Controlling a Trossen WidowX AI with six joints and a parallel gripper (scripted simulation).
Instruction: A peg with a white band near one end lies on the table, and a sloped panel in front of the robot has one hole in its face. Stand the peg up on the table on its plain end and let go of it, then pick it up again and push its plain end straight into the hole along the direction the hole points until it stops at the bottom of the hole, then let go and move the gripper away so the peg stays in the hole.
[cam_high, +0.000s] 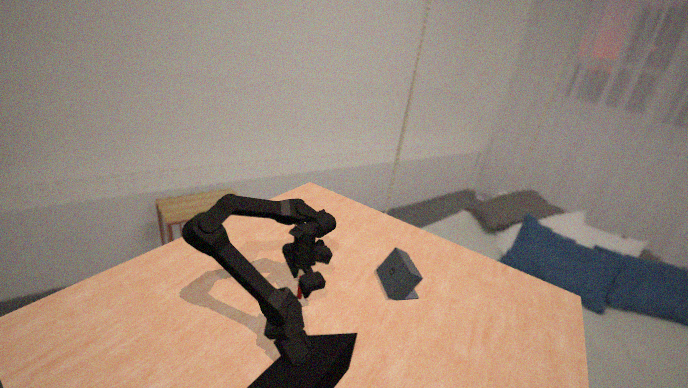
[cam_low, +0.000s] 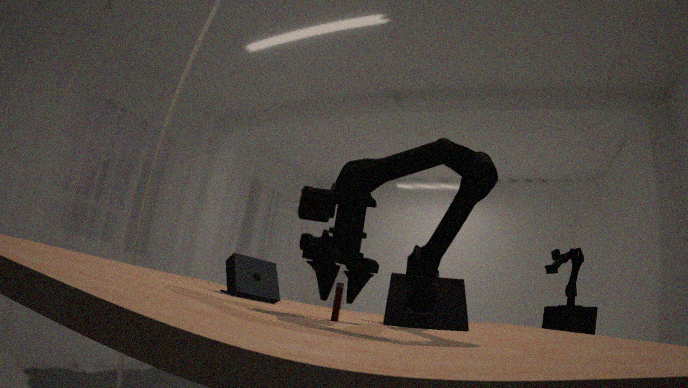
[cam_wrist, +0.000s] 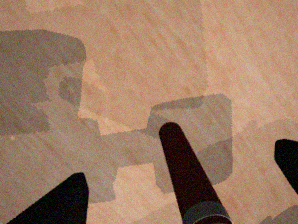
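The dark red peg (cam_high: 299, 292) (cam_low: 337, 301) (cam_wrist: 188, 177) stands upright on the table (cam_high: 475, 310) (cam_low: 150, 305), with its pale band (cam_wrist: 204, 216) near its top end. My gripper (cam_high: 304, 284) (cam_low: 338, 298) (cam_wrist: 182, 165) is open and points down, with one finger on each side of the peg's upper part. I see gaps between the fingers and the peg in the wrist view. The grey sloped panel (cam_high: 398, 275) (cam_low: 252, 277) stands apart from the peg, farther from the arm's base, and has a small hole (cam_low: 256, 275) in its face.
The arm's black base plate (cam_high: 320, 360) (cam_low: 425, 302) sits at the table's near edge in the top view. A second small arm (cam_low: 570, 290) stands beyond the table. A wooden cabinet (cam_high: 180, 210) stands behind the table. Blue cushions (cam_high: 575, 260) lie on a bed or sofa.
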